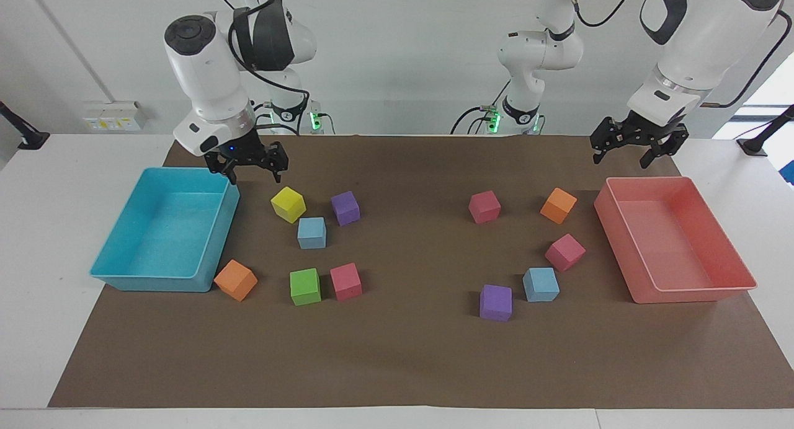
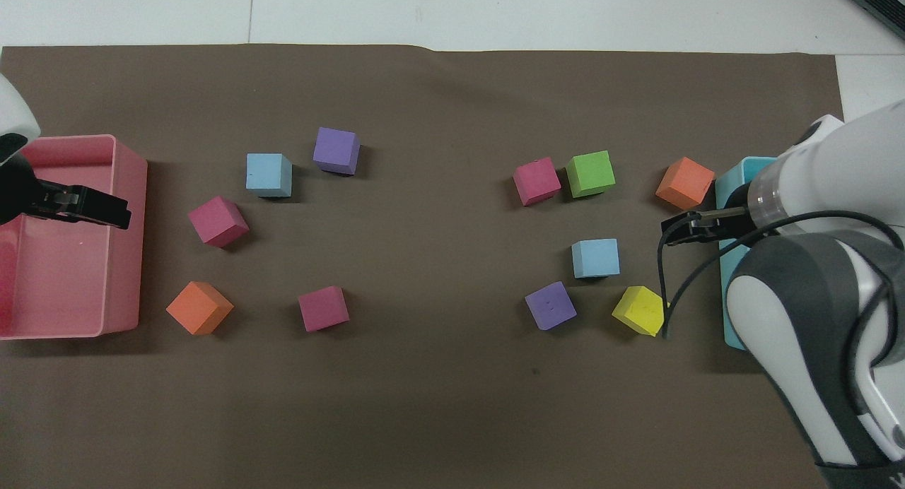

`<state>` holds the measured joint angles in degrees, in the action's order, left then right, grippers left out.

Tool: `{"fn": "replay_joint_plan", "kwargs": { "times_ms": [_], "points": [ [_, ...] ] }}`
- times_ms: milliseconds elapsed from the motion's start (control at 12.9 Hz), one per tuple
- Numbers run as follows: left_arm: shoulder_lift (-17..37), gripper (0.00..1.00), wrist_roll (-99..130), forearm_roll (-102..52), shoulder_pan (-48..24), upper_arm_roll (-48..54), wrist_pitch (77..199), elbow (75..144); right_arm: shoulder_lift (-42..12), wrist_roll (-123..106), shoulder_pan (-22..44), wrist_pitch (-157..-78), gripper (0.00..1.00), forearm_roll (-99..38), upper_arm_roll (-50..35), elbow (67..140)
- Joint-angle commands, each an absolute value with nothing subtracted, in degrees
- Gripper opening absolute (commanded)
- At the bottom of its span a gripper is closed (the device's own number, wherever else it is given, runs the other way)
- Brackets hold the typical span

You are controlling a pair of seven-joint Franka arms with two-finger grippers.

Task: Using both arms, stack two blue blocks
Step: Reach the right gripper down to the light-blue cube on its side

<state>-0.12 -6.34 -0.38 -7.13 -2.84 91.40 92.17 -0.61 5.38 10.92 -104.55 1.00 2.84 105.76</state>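
Note:
One blue block [image 1: 311,232] [image 2: 595,257] lies on the brown mat among the cubes toward the right arm's end, just farther from the robots than a yellow cube [image 1: 288,204]. The other blue block [image 1: 541,284] [image 2: 269,174] sits toward the left arm's end beside a purple cube [image 1: 496,302]. My right gripper [image 1: 255,176] [image 2: 682,229] hangs open and empty over the mat between the turquoise tray's corner and the yellow cube. Over the pink tray's edge my left gripper [image 1: 620,161] [image 2: 92,210] waits, open and empty.
A turquoise tray [image 1: 155,284] stands at the right arm's end and a pink tray [image 1: 695,296] at the left arm's end. Orange [image 1: 236,280], green [image 1: 305,286], pink [image 1: 346,281] and purple [image 1: 345,207] cubes surround the first blue block. Several more cubes lie near the second.

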Motion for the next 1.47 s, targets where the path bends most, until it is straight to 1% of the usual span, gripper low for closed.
{"fn": "replay_joint_plan", "kwargs": {
  "times_ms": [0,310,387,465,619,774,1084,1394],
  "points": [
    [-1.58,1.00,-5.80,-0.09,-7.65,-3.08,92.72,94.04,-2.45,7.29,12.47,-110.46,1.00,-0.18,2.90,108.97],
    [-1.49,1.00,-5.71,-0.53,-8.00,-3.08,92.64,93.69,-3.60,6.95,13.62,-116.10,1.00,-2.02,2.90,112.84],
    [-1.49,1.00,-5.63,-0.53,-8.00,-3.08,92.55,93.69,-5.00,6.68,13.88,-116.54,1.00,-2.02,2.81,113.46],
    [-1.49,1.00,-5.71,-0.53,-8.00,-3.08,92.20,93.69,-6.14,6.59,14.58,-119.24,1.00,-2.11,2.81,114.51],
    [-1.49,1.00,-5.71,-0.53,-7.91,-3.16,92.20,93.60,-7.29,6.68,15.90,-122.51,1.00,-2.11,2.81,116.36],
    [-1.41,1.00,-5.71,-0.53,-7.91,-3.16,92.20,93.60,-8.96,5.98,16.08,-124.09,1.00,-2.11,2.81,117.33],
    [-1.49,1.00,-5.71,-0.44,-8.00,-3.16,91.85,93.60,-10.72,3.87,16.17,-130.24,1.00,-3.50,2.72,121.19],
    [-1.49,1.00,-5.71,-0.53,-8.09,-3.08,92.19,93.69,-11.25,0.44,16.17,-132.18,1.00,-4.48,2.72,123.65]
  ]
}}
